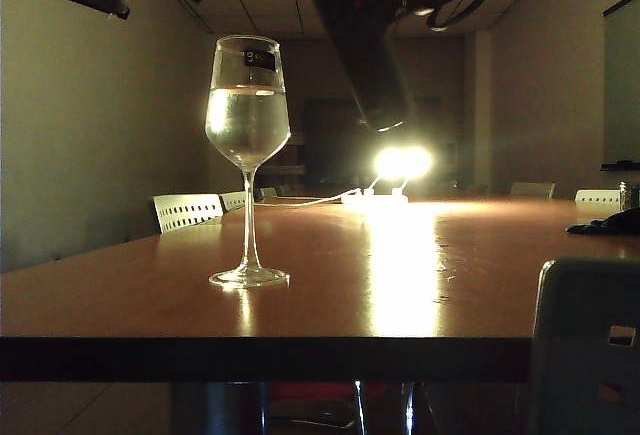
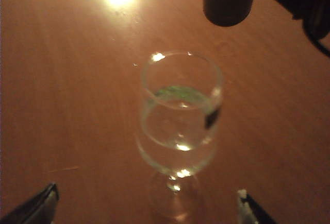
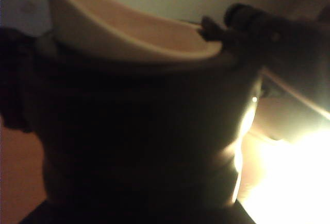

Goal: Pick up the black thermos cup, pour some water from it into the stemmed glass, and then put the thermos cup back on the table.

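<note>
Exterior view shows the stemmed glass standing on the tabletop, water inside. Right pincer grips the black thermos cup aloft beside it; setting down remains. Left pincer hangs spread wide above the glass.

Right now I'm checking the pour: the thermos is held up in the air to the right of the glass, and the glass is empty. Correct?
Not quite. The thermos is up in the right pincer to the right of the glass, but the glass is not empty: the exterior view shows water filling much of its bowl.
</note>
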Robot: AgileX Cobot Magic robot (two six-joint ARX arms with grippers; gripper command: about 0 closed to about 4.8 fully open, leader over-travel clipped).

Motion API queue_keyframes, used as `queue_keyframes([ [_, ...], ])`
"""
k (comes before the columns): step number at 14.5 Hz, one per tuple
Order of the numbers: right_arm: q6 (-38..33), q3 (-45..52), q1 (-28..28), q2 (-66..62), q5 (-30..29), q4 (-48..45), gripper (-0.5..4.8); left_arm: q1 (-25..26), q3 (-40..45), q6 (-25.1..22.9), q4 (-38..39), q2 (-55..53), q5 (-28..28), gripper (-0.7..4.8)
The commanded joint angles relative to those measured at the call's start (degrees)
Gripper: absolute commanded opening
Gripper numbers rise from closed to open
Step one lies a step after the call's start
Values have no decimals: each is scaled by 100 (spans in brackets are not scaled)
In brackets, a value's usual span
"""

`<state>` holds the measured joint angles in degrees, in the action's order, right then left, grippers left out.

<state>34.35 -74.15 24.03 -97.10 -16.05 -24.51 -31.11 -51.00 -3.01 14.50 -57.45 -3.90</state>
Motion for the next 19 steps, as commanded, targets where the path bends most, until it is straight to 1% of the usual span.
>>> queue_keyframes([
  [1,667,-175,48,15,-63,-415,182,72,-31,2,-260,-208,-37,479],
  [4,1502,-177,48,15,-81,-446,178,74,-31,4,-177,-282,-37,479],
  [6,1895,-177,48,15,-81,-446,178,74,-35,15,-111,-282,-37,479],
  [8,2079,-177,52,15,-85,-450,178,74,-160,48,201,-302,-39,479],
  [10,2310,-177,83,15,-321,-474,178,74,-310,48,267,-315,-42,479],
  [14,2616,-179,129,13,-358,-577,178,74,-820,37,483,-586,-42,479],
  [17,3108,-179,184,13,-358,-575,178,74,-885,20,553,-656,-39,479],
  [19,3279,-179,214,13,-374,-573,178,74,-885,22,577,-669,-39,479],
])
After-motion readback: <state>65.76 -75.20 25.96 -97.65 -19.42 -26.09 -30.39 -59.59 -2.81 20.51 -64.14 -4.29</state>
